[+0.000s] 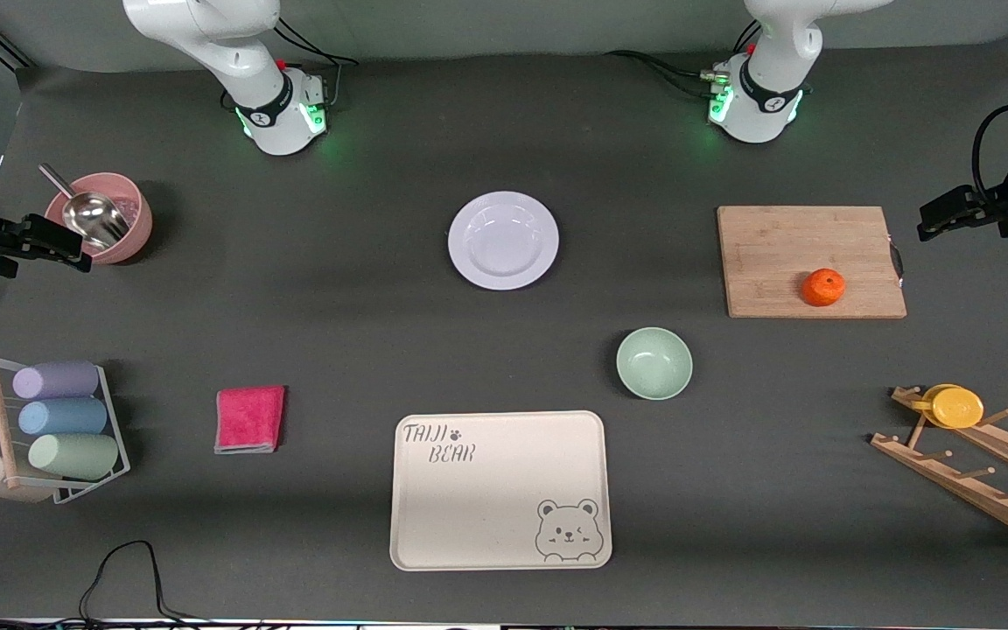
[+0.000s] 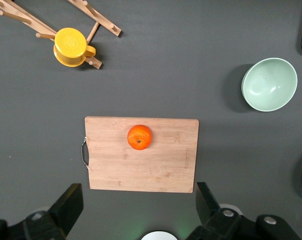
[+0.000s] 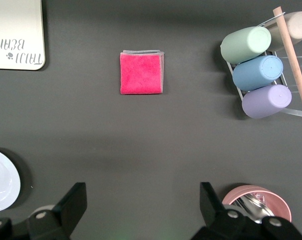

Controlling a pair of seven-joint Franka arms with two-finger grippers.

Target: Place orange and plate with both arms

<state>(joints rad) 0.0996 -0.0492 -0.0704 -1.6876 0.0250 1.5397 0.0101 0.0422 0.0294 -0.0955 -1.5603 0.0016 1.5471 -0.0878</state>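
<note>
The orange (image 1: 822, 287) sits on a wooden cutting board (image 1: 810, 261) toward the left arm's end of the table; it also shows in the left wrist view (image 2: 139, 137). The pale-lavender plate (image 1: 503, 240) lies in the middle of the table, and its edge shows in the right wrist view (image 3: 1, 180). My left gripper (image 1: 937, 223) hangs high at the left arm's end, open and empty (image 2: 139, 205). My right gripper (image 1: 66, 245) hangs high beside the pink bowl at the right arm's end, open and empty (image 3: 143, 202).
A pale green bowl (image 1: 654, 362) and a beige bear tray (image 1: 499, 490) lie nearer the front camera than the plate. A pink cloth (image 1: 249, 419), a rack of cups (image 1: 58, 429), a pink bowl with a metal scoop (image 1: 101, 219) and a wooden rack with a yellow cup (image 1: 955, 407) stand around.
</note>
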